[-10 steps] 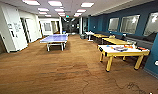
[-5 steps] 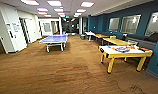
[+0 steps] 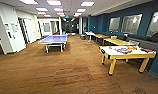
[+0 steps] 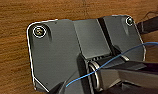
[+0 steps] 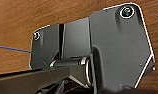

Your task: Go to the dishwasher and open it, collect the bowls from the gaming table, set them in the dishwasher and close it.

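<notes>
At right, gaming table (image 3: 125, 53), blurred items on top, bowls indistinguishable.

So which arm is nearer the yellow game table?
Right, probably: the game table stands ahead on the robot's right side. Both arms are over wood floor, well short of it.

Dark grey wrist plates with rounded, pale-edged corners.
In the left wrist view the plate (image 4: 55, 52) carries round ringed fittings (image 4: 39, 31) at its corners, a jointed bar (image 4: 125, 75) with a metal collar, and a thin blue cable (image 4: 115, 58). The right wrist plate (image 5: 115, 47) looks alike, with a greenish fitting (image 5: 126, 11) and a blue cable (image 5: 12, 49).
</notes>
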You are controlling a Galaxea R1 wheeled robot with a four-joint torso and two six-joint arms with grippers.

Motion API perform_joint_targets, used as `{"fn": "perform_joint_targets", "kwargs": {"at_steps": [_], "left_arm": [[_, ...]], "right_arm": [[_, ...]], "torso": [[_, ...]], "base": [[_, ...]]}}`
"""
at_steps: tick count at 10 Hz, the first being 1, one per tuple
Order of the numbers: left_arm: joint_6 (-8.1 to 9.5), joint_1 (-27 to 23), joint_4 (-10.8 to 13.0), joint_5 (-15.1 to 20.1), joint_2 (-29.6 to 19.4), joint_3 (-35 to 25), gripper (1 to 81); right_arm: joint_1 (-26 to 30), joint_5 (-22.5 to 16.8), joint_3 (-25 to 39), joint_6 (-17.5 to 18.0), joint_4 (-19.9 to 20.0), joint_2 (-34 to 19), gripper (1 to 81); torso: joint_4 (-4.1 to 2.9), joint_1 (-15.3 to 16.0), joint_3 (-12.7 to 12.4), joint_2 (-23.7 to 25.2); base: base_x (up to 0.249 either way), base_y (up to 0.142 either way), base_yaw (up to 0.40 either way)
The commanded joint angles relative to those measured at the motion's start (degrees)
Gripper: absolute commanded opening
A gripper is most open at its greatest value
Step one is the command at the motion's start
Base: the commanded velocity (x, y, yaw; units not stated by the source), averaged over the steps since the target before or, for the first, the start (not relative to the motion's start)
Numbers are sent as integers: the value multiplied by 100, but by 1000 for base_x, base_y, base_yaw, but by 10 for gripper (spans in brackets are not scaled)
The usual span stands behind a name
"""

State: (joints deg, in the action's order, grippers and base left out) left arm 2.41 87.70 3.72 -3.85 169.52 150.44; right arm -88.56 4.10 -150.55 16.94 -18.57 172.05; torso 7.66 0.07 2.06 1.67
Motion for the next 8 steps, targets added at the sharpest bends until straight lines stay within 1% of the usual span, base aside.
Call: {"fn": "perform_joint_targets", "kwargs": {"at_steps": [1, 8], "left_arm": [[-22, -275, -20, 297, -23, -15, 811], [-22, -275, -11, 297, -14, -15, 811]], "right_arm": [[282, -225, 18, 11, 55, 25, 811], [281, -225, 18, 11, 47, 34, 811]], "torso": [[0, 0, -2, 0], [0, 2, 0, 0]], "base": [[191, 0, 0], [191, 0, 0]]}}
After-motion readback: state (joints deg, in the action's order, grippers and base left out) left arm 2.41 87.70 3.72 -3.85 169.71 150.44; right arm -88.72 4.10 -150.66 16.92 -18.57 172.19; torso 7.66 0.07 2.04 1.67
